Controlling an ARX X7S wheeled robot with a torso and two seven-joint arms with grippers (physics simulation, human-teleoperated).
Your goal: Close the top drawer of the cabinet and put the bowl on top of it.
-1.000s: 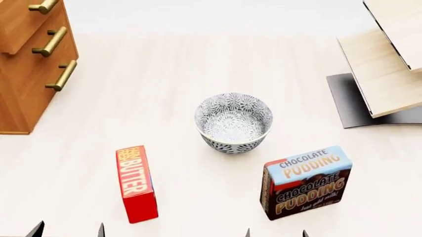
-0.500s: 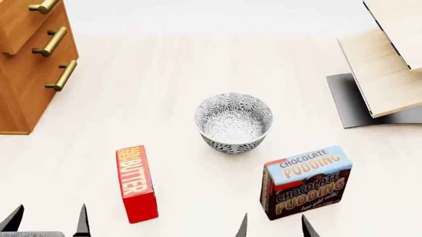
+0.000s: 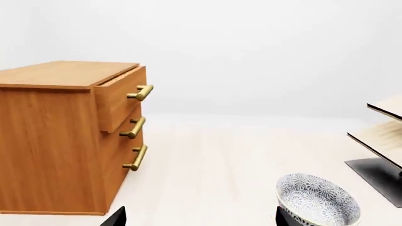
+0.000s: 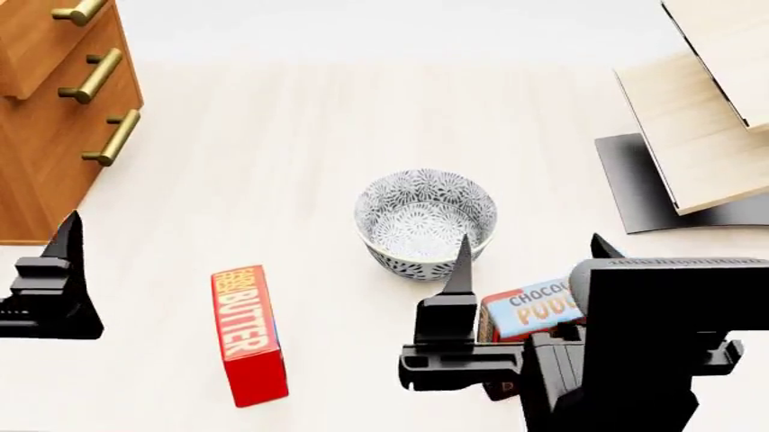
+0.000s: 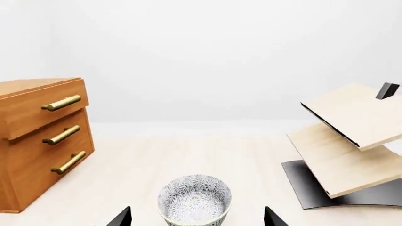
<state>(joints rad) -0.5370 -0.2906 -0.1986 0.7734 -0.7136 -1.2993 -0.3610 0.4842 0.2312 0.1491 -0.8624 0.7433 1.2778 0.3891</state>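
Observation:
The cabinet [image 3: 50, 146] stands at the far left, and its top drawer [image 3: 119, 104] sticks out a little past the drawer fronts below. On the floor in the middle sits the bowl [image 4: 424, 225], upright and empty. My left gripper [image 3: 199, 220] is open and holds nothing. Only one of its fingers [image 4: 67, 247] shows in the head view, left of the butter box and below the cabinet. My right gripper [image 4: 531, 241] is open too, close to the bowl on its near right. In the right wrist view the bowl [image 5: 193, 200] lies straight ahead between the fingertips, apart from them.
A red butter box [image 4: 248, 335] lies on the floor to the near left of the bowl. A chocolate pudding box [image 4: 535, 306] is partly hidden behind my right gripper. At the far right stands a pale wooden shelf [image 4: 703, 126] on a black base [image 4: 631, 180].
Both grippers have come up and forward into the head view from its bottom edge. The right one now covers much of the pudding box. Bowl and drawer have not moved.

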